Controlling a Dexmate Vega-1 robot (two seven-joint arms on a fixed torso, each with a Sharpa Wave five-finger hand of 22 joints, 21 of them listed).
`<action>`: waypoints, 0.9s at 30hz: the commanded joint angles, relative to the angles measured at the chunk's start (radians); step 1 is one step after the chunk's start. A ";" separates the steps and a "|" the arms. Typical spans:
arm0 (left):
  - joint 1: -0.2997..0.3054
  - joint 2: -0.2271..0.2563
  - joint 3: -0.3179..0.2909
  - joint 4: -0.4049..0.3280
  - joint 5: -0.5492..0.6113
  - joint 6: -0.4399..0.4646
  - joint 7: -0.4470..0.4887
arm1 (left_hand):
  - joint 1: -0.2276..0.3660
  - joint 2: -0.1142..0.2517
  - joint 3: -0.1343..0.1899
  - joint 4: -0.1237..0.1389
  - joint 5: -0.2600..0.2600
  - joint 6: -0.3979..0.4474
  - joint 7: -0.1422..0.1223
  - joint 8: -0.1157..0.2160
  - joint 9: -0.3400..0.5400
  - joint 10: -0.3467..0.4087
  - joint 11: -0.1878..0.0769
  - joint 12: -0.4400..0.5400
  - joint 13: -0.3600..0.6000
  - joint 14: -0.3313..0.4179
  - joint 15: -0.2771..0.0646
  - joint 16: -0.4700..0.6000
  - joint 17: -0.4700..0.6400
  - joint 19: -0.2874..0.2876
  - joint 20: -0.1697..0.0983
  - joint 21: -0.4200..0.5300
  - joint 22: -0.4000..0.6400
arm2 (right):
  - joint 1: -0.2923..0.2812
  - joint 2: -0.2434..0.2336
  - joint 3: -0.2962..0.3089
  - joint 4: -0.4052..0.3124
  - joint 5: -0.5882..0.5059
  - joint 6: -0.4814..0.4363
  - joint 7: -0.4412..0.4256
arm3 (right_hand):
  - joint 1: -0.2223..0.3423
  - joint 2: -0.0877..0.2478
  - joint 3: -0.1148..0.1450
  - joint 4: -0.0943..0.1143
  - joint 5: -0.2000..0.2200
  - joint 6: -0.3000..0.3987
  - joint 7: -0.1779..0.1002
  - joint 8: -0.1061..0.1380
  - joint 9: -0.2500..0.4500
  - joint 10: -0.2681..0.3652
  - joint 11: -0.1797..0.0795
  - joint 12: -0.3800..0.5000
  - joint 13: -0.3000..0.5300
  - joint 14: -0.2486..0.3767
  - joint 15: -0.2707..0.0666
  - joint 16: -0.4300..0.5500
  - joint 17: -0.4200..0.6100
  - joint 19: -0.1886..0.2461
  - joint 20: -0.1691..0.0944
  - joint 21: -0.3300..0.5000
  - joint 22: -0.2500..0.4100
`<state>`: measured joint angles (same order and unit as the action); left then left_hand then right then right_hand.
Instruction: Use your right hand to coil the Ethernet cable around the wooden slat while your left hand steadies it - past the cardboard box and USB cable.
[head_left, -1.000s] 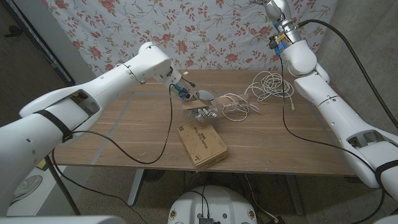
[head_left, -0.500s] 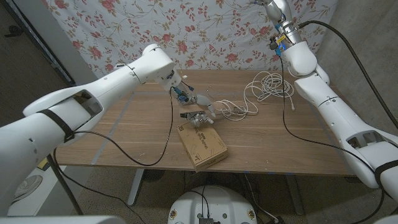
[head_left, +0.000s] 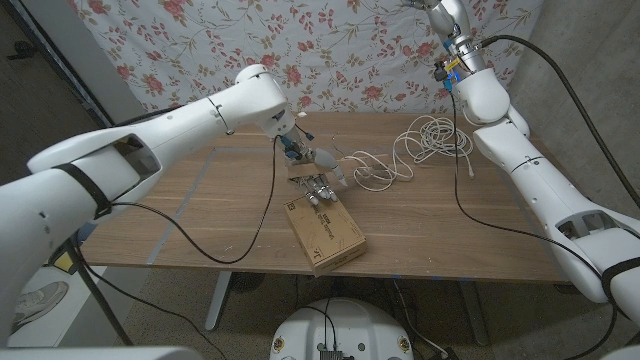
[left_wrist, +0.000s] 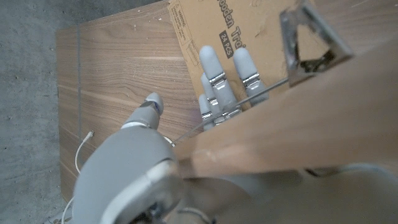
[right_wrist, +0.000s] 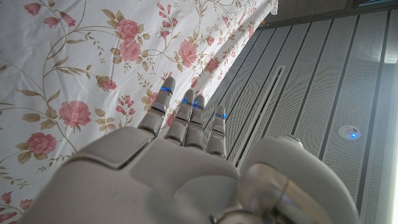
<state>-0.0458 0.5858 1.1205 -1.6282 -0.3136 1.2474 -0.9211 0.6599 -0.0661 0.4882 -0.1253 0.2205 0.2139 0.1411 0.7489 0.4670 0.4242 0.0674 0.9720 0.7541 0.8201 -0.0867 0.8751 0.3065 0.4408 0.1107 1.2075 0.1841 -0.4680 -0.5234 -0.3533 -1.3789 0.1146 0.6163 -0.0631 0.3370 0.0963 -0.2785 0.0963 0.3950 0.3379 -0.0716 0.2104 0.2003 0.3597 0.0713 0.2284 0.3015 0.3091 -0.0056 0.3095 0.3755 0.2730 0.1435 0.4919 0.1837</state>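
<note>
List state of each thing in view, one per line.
left hand: opening around the wooden slat, over the box's far end.
wooden slat: in the opening left hand, lifted off the table.
right hand: raised high, fingers apart, holding nothing.
Ethernet cable: loose heap on the table, uncoiled.
cardboard box: closed, flat on the table.
</note>
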 joint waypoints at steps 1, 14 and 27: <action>-0.069 0.040 0.086 -0.094 0.113 -0.065 -0.021 | 0.061 0.023 -0.115 0.000 0.034 -0.118 0.070 -0.101 -0.020 -0.214 0.061 -0.023 0.042 -0.249 0.090 -0.008 0.048 -0.192 0.078 -0.051 0.013 | 0.007 0.008 -0.004 0.016 0.004 0.016 0.007 | 0.004 -0.001 -0.003 -0.002 -0.005 0.010 0.000 0.001 -0.001 0.010 0.001 0.008 0.002 0.011 -0.002 0.001 -0.003 0.011 0.001 0.007 0.004; -0.138 0.062 0.159 -0.117 0.179 -0.144 -0.085 | 0.227 0.184 -0.812 0.204 0.301 -0.566 0.065 -0.549 -0.083 -0.881 0.148 -0.282 -0.066 -1.100 0.306 -0.522 0.141 -0.978 0.100 -0.232 0.045 | 0.010 0.015 -0.003 0.026 0.001 0.017 -0.002 | 0.004 0.003 -0.003 0.001 -0.007 0.012 0.001 0.001 -0.001 0.018 -0.004 0.009 -0.001 0.023 -0.006 0.001 -0.009 0.019 -0.001 0.006 0.004; -0.105 0.119 0.084 -0.220 0.216 -0.159 -0.012 | 0.200 0.175 -0.821 0.229 0.324 -0.892 -0.004 -0.568 -0.264 -1.071 0.149 -0.670 -0.281 -1.434 0.307 -0.671 0.019 -1.148 0.101 -0.555 0.016 | 0.020 0.024 -0.010 0.038 0.000 0.019 0.000 | 0.005 0.007 -0.003 0.002 -0.009 0.011 0.000 0.000 -0.001 0.020 -0.004 0.007 -0.003 0.027 -0.008 -0.002 -0.015 0.021 -0.001 0.004 0.004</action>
<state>-0.1683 0.6617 1.2535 -1.7675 -0.1334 1.1089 -0.9839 0.8736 0.1082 -0.3262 0.0979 0.5339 -0.1769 0.1198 0.1878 0.2044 -0.1695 0.2107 0.3158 0.4774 -0.1807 0.2223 0.2024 0.3304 -0.1702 0.2106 0.6727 0.1996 -0.4551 -0.5068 -0.3574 -1.3494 0.1167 0.6352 -0.0622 0.3370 0.0963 -0.2785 0.0963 0.3871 0.3377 -0.0715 0.2104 0.2004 0.3720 0.0731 0.2331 0.2968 0.3290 -0.0145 0.3095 0.3617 0.2860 0.1412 0.4919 0.1836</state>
